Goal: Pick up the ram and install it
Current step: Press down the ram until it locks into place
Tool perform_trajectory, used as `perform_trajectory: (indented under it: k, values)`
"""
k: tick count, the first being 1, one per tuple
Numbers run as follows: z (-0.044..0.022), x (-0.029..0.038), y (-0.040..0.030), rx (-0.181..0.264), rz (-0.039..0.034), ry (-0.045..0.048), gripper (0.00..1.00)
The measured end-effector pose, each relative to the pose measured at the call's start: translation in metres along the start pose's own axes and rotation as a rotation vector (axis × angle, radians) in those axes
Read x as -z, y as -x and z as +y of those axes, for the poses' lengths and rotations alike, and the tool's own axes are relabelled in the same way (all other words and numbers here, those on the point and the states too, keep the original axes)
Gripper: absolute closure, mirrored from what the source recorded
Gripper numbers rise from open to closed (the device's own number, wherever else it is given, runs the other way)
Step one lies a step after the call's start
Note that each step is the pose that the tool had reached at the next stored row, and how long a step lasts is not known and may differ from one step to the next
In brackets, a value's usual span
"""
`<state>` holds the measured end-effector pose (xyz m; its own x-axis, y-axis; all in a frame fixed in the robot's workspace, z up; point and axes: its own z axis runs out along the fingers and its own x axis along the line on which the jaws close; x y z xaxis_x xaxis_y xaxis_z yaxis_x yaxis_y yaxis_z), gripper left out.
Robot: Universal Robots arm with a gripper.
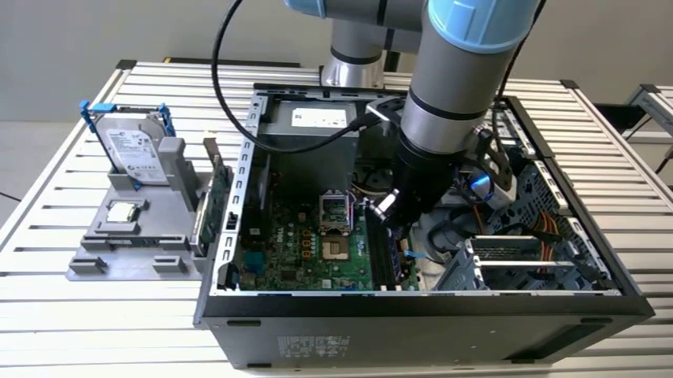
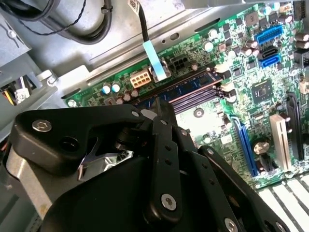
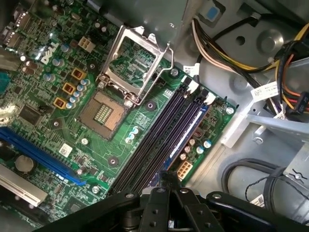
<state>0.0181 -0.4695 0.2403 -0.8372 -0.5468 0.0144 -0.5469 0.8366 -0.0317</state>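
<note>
The ram (image 2: 190,88) shows as a long blue-green strip lying in the outermost memory slot of the motherboard (image 1: 305,252), and as a blue edge beside the black slots (image 3: 186,142). My gripper (image 1: 384,224) reaches down into the open computer case (image 1: 421,307), just over those slots. In both wrist views its dark fingers meet with no gap, so my gripper (image 2: 159,102) (image 3: 166,175) is shut, tip directly above one end of the ram. Whether the tip touches the stick is hidden by the fingers.
The open processor socket (image 3: 104,113) lies beside the slots. Cable bundles (image 3: 217,53) and a metal drive cage (image 1: 526,264) crowd the other side. At the exterior view's left, a grey fixture (image 1: 126,260) holds a blue-framed drive (image 1: 135,150) and a small silver chip (image 1: 124,211).
</note>
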Motion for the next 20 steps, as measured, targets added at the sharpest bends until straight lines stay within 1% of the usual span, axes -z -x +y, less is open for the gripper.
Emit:
perform_trajectory:
  k: [1,2,20]
  values:
    - [0.0000,0.0000,0.0000,0.008,-0.0002,-0.0001,1.00]
    - [0.0001,0.0000,0.0000,0.026,-0.0008,-0.0003,1.00]
    - [0.0006,0.0000,-0.0005,0.183,-0.0057,-0.0027,1.00]
